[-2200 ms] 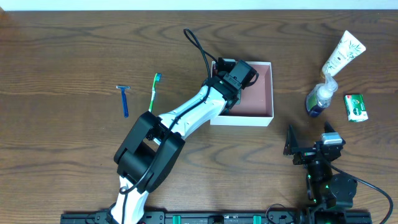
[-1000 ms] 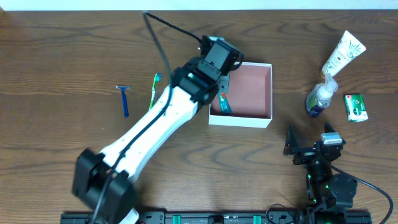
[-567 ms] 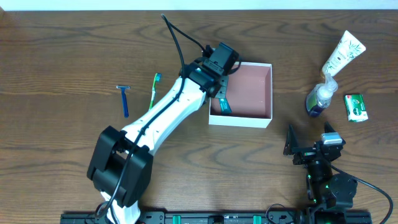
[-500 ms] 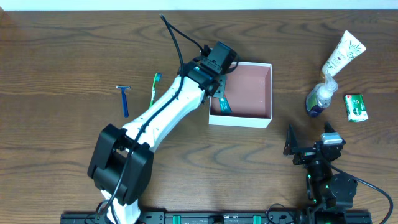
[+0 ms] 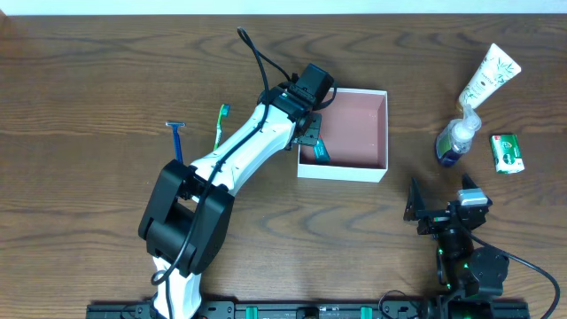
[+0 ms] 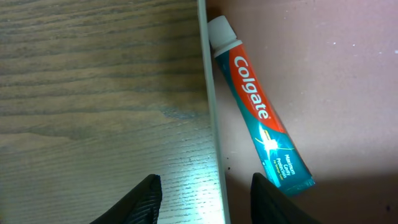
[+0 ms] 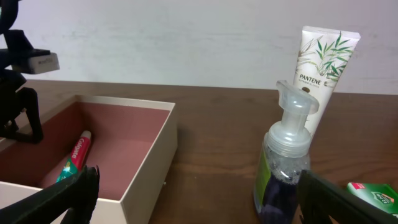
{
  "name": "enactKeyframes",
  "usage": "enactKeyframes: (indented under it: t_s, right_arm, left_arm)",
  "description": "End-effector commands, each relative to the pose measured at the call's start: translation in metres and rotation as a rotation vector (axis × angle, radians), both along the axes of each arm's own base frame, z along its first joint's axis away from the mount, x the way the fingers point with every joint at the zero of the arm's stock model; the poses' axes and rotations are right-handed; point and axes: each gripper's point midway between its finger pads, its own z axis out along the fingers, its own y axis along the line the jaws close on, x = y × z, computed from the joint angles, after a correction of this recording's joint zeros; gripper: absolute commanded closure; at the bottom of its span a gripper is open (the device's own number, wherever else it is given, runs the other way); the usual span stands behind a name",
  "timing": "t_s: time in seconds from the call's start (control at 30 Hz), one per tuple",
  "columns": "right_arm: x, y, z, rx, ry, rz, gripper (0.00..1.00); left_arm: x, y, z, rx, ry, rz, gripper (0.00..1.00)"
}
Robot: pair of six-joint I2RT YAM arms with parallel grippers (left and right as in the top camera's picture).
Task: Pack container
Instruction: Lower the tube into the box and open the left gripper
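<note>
Against container [image 6: 211, 106] left wall: toothpaste [image 6: 261, 118]; left claw [image 6: 205, 196] open, astride wall.

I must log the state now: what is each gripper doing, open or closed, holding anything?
Left gripper: jaws open, holding nothing, straddling the container wall beside the toothpaste.
Right gripper: jaws open, holding nothing.

A robot lab bench: a bare wooden table [image 5: 89, 71], a plain white wall [image 7: 155, 37], and a mounting rail [image 5: 292, 310].
</note>
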Motion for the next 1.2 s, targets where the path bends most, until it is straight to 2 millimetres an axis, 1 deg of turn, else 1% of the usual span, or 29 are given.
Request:
enactKeyframes:
  t_s: [0.0,0.07,0.2,0.23,0.27,0.47,0.93,1.17]
  right_arm:
    - [-0.0002,0.0016,-0.0010,-0.019,-0.002,0.006,0.01]
    - [-0.0002,0.0016,-0.0010,-0.019,-0.002,0.006,0.01]
    - [-0.0002,0.0016,-0.0010,-0.019,-0.002,0.006,0.01]
    - [-0.0002,0.0016,-0.0010,-0.019,-0.002,0.006,0.01]
    - [-0.0002,0.0016,-0.0010,-0.019,-0.002,0.006,0.01]
    - [-0.0002,0.0016,-0.0010,-0.019,-0.002,0.006,0.01]
    - [-0.0002,0.0016,-0.0010,-0.019,-0.002,0.006,0.01]
    - [-0.0002,0.0016,-0.0010,-0.019,-0.002,0.006,0.01]
  left_arm:
    - [-0.0032,0.0011,-0.0072,-0.004,0.025,0.018,0.59]
    - [-0.0031,0.0008,-0.0071,-0.015,0.027,0.047,0.60]
    - [-0.0030,0.0010,-0.0071,-0.032,0.031,0.098,0.81]
    - [-0.0031,0.0011,-0.0071,-0.036,0.033,0.110,0.81]
    - [-0.0032,0.0009,-0.0072,-0.038,0.033,0.118,0.85]
    - [-0.0025,0.0007,-0.0069,-0.060,0.035,0.179,0.92]
    - [-0.0026,-0.0022,-0.0067,-0.123,0.053,0.320,0.94]
    - [-0.0022,-0.0029,-0.0065,-0.126,0.052,0.316,0.94]
